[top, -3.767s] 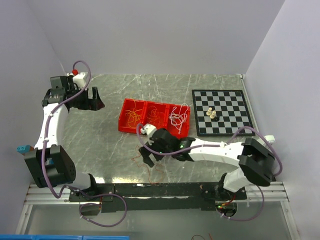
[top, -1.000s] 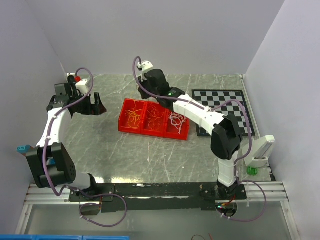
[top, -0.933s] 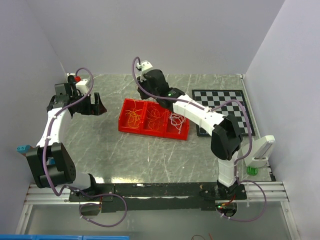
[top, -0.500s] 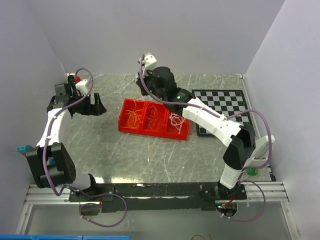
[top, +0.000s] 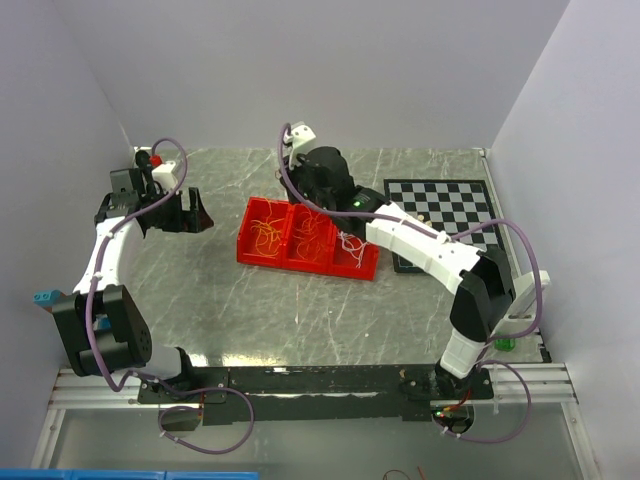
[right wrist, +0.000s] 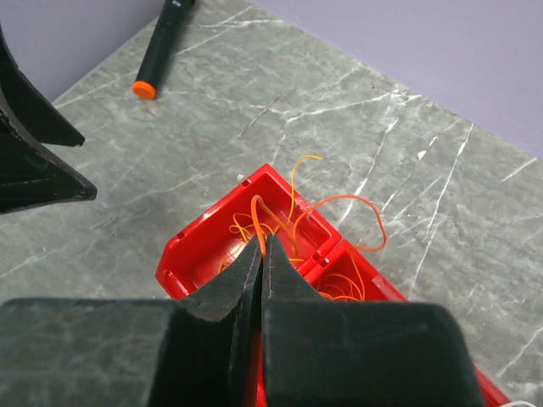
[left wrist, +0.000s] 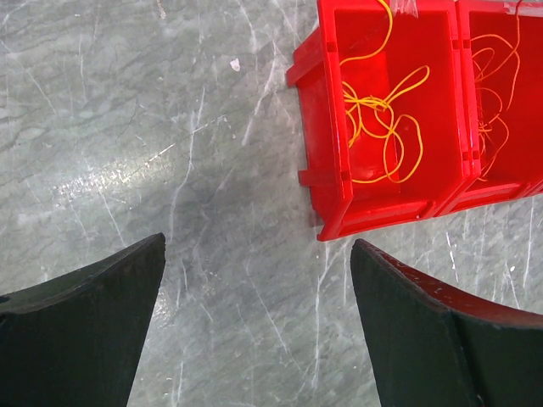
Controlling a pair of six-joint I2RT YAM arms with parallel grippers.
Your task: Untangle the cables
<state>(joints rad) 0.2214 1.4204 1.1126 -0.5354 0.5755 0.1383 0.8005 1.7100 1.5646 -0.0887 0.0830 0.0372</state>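
The right arm reaches from its base, nearer than the tray [top: 300, 262], in a long arc to the tray's far edge, wrist bent down over it. The right gripper [right wrist: 260, 248] has its jaws pressed together, pinching an orange cable [right wrist: 293, 182] at the tips. That cable rises roughly upright from the tray to the fingertips, and its loose loops arch above the rim and across a divider; which compartment it comes from is unclear. The left arm stands bent left of the tray, and the left gripper [left wrist: 254, 284] hovers over the table with its jaws spread wide and nothing between them. The tray's long axis runs left to right. The cables lie in it as slack coils with no single heading: yellow [top: 265, 235] at the left end, orange in the middle, white [top: 350, 240] at the right end. A chessboard [top: 450, 215] lies right of the tray.
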